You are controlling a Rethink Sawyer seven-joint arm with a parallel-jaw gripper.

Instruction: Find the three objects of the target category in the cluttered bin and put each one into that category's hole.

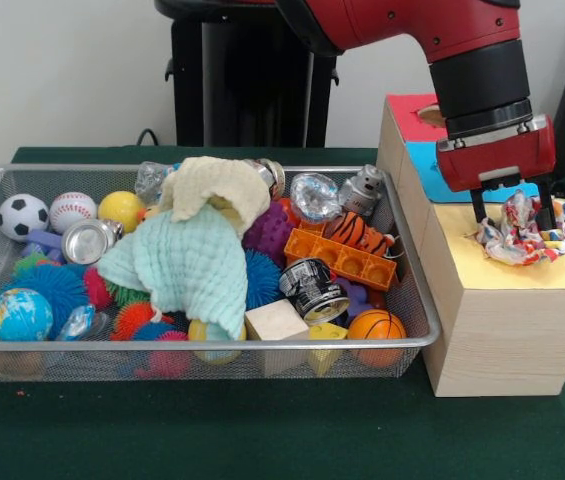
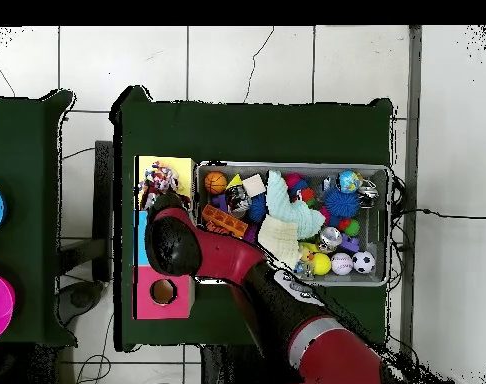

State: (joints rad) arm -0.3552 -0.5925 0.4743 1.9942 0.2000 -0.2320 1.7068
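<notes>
The gripper [image 1: 511, 215] stands over the yellow face of the wooden box [image 1: 507, 330], jaws astride a printed fabric bundle [image 1: 522, 236] resting there — not yet down the hole; two other cloths show in the bin [image 1: 202, 345].

The red and black arm reaches down at the right, its gripper [image 1: 511, 214] over the yellow top of the pale wooden box [image 1: 507, 325]. Its two dark fingers [image 1: 477, 207] straddle a bundle of white fabric printed with coloured patches [image 1: 523, 235], which lies on the yellow face. Beside the box, the silver wire-mesh bin [image 1: 202, 345] holds a mint-green cloth [image 1: 182, 265], a cream muslin cloth [image 1: 217, 187], balls, cans and an orange toy brick [image 1: 340, 258].
</notes>
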